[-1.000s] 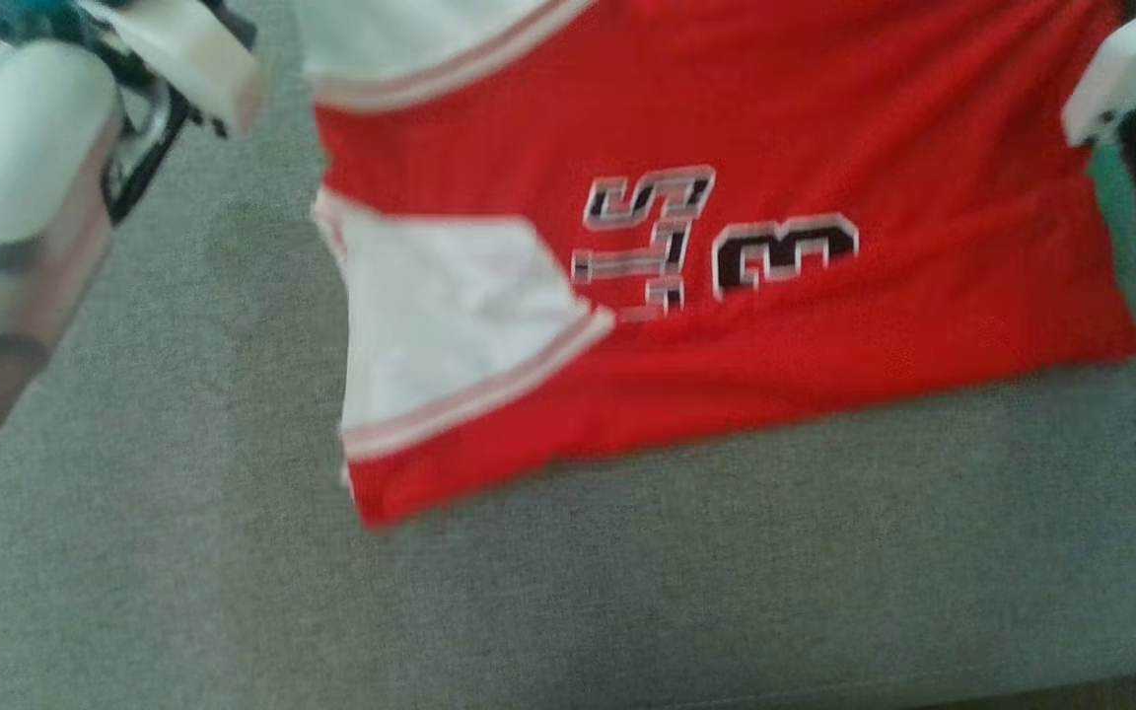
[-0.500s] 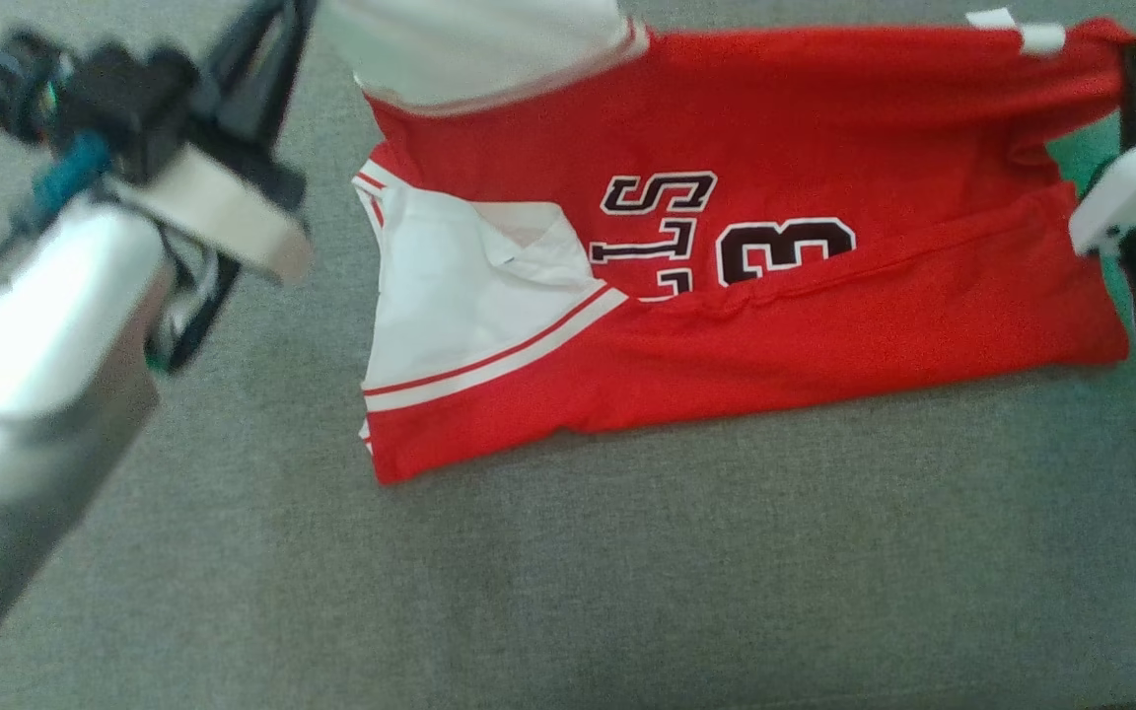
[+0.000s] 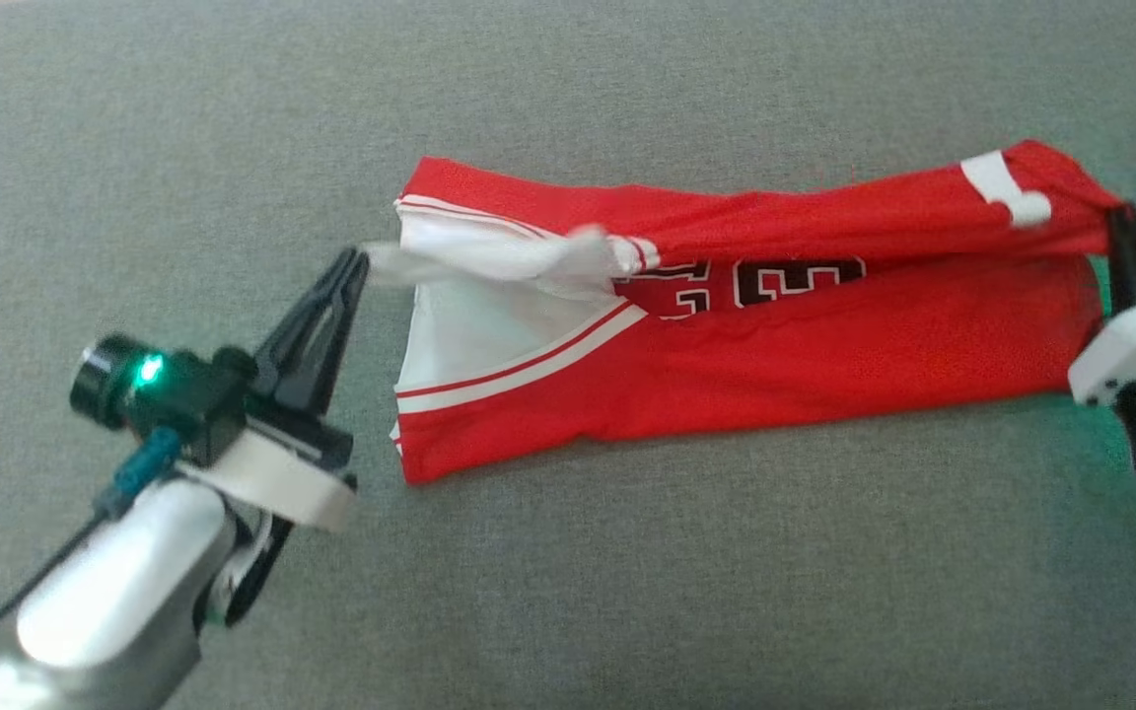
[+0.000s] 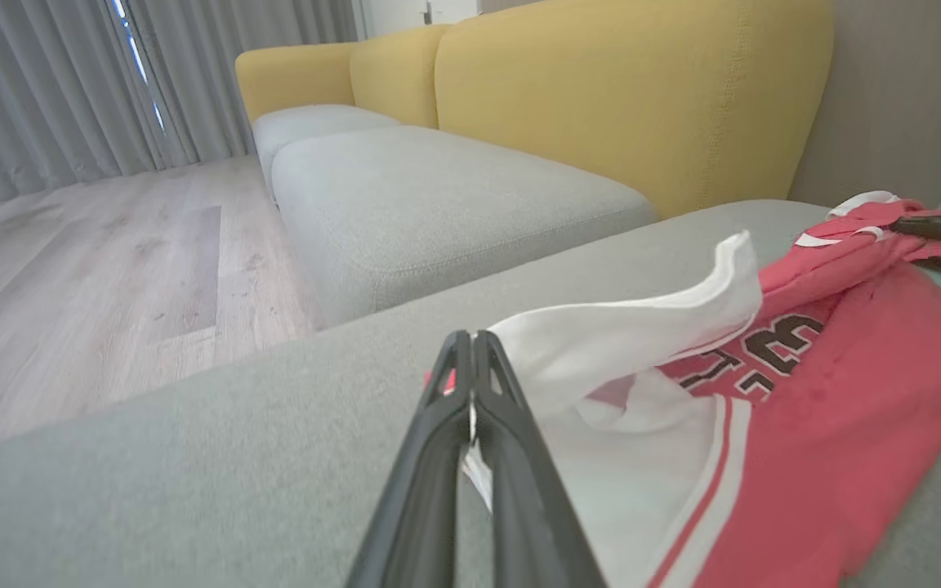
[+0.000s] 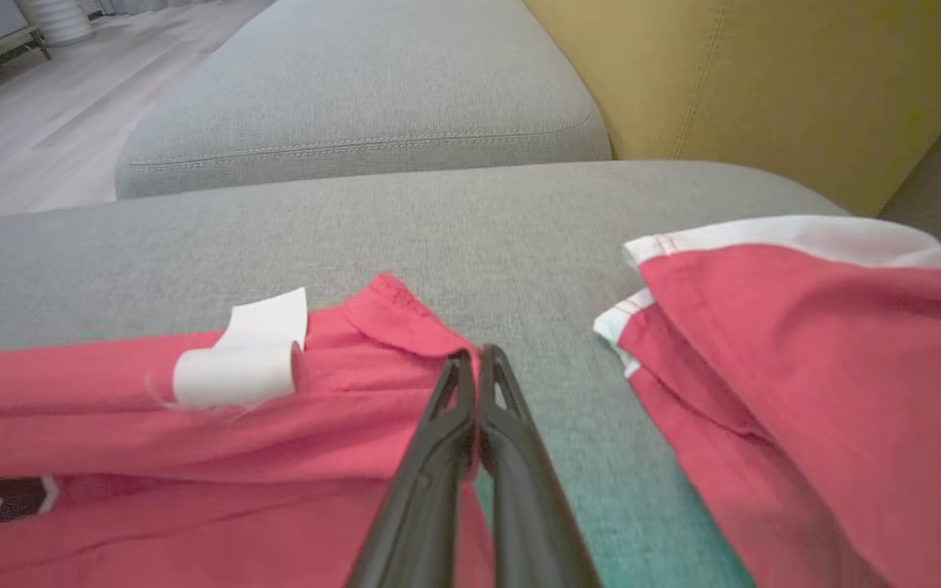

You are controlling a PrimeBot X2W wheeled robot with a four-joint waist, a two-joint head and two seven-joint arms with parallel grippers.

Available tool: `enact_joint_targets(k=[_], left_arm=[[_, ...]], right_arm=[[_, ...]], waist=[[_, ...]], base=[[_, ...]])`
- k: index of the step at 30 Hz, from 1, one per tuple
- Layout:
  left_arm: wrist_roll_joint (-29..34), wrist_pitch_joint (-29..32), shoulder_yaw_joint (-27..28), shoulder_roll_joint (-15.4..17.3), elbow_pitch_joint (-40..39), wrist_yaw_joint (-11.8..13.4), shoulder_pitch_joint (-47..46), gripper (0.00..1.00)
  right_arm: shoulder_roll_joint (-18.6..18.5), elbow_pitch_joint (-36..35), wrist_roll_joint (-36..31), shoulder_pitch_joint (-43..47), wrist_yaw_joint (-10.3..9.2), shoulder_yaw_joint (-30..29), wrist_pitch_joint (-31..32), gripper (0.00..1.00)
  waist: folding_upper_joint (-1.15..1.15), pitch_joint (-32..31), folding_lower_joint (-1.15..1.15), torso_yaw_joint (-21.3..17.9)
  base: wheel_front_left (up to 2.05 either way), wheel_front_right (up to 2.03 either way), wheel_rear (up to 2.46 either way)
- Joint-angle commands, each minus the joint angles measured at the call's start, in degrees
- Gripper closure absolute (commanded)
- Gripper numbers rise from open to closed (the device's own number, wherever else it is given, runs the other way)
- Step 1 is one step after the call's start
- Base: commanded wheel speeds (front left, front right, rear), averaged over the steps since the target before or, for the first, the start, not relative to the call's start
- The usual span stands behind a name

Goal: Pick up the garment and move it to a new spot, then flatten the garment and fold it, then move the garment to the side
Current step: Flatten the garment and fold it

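Note:
The garment (image 3: pixel 824 335) is a red jersey with white sleeves and dark lettering, lying stretched across a grey sofa cushion (image 3: pixel 627 592). My left gripper (image 3: pixel 356 264) is shut on the tip of a white sleeve (image 3: pixel 499 258), pulled taut to the left. In the left wrist view that sleeve (image 4: pixel 626 343) runs from the left gripper (image 4: pixel 470 339), a scrap of white between the fingers. My right gripper (image 3: pixel 1115 222) is shut on the red edge beside a white label (image 3: pixel 1007 192). The right wrist view shows the right gripper (image 5: pixel 474 355) pinching that edge near the label (image 5: pixel 242 363).
More red cloth with white trim (image 5: pixel 805 367) lies just right of my right gripper. A yellow sofa back (image 4: pixel 626 90) rises behind grey seat cushions (image 4: pixel 438 204). Wooden floor (image 4: pixel 70 261) and curtains lie beyond the cushion's edge.
The head camera has shifted. Both grippers have carried the garment's held edge down over the lower part, and it now half covers the lettering. The left gripper has come fully into view.

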Motion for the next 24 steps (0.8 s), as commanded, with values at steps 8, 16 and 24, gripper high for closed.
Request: enact_joint_targets(k=[8,16,24], left_arm=[[-0.13,-0.29,4.49,-0.62,-0.40,-0.10,4.96,1.00],[0.89,-0.29,7.23,-5.99,4.80,-2.25,8.99,0.00],[6.61,-0.29,17.31,-12.09,0.77,2.92,19.12,0.00]], right_arm=[[0.22,-5.52,-0.50,6.14,-0.05,-2.24,2.30,1.00],[3.86,-6.96,-2.63,10.52,-0.05,-6.46,1.67,0.00],[8.42,-10.70,-1.92,19.22,-0.05,-9.51,-0.71,0.00]], waist=[[0.00,-0.12,0.01,0.31],[0.00,-2.58,0.01,-0.32],[0.00,-8.64,0.01,-1.69]], base=[[0.00,0.00,0.00],[0.00,0.00,0.00],[0.00,0.00,0.00]])
